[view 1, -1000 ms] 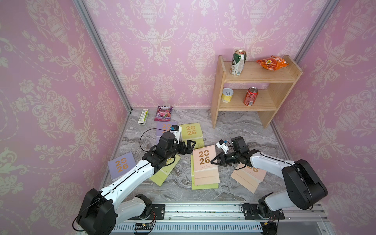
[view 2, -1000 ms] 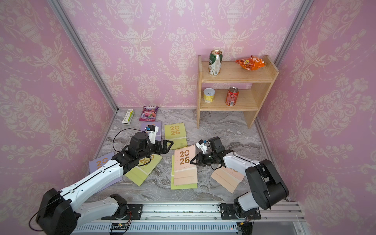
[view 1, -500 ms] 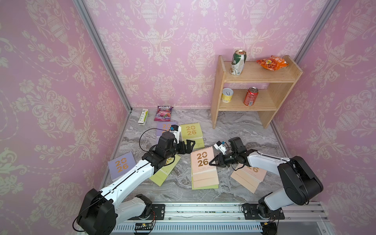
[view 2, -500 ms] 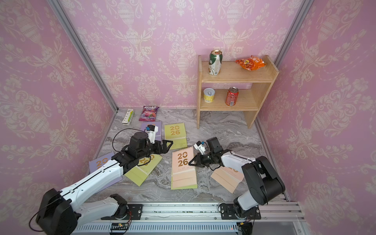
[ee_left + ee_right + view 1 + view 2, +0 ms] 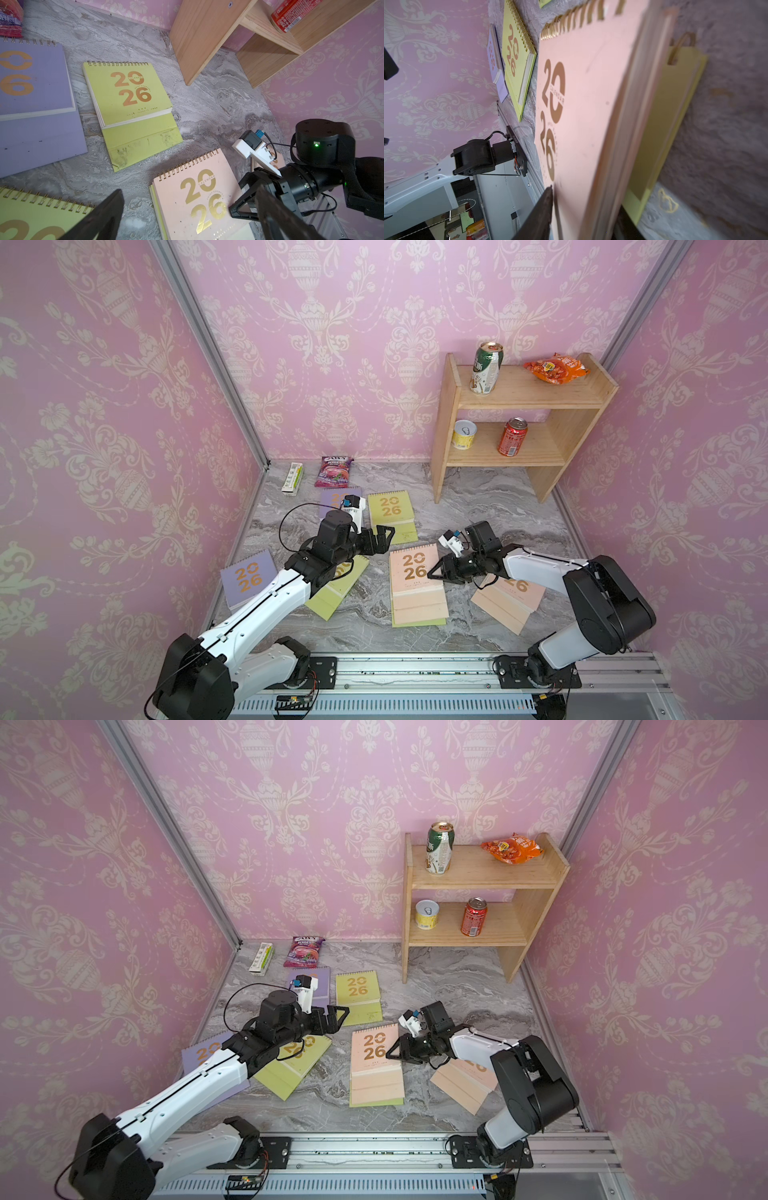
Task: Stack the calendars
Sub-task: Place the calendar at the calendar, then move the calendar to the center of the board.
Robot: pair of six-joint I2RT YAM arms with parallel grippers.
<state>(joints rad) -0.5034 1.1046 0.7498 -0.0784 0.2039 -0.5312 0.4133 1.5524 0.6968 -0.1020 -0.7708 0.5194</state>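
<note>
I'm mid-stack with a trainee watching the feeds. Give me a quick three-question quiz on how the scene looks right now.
1. True or false: the centre peach calendar lies on top of a yellow-green calendar.
2. Multiple choice: on the lower board of the shelf, what stands beside the red can? A) a glass bottle B) a yellow tin C) a mug
3. Short answer: which arm has its jaws wide apart with nothing between them?

Key: 1 true; 2 B; 3 the left gripper.
</note>
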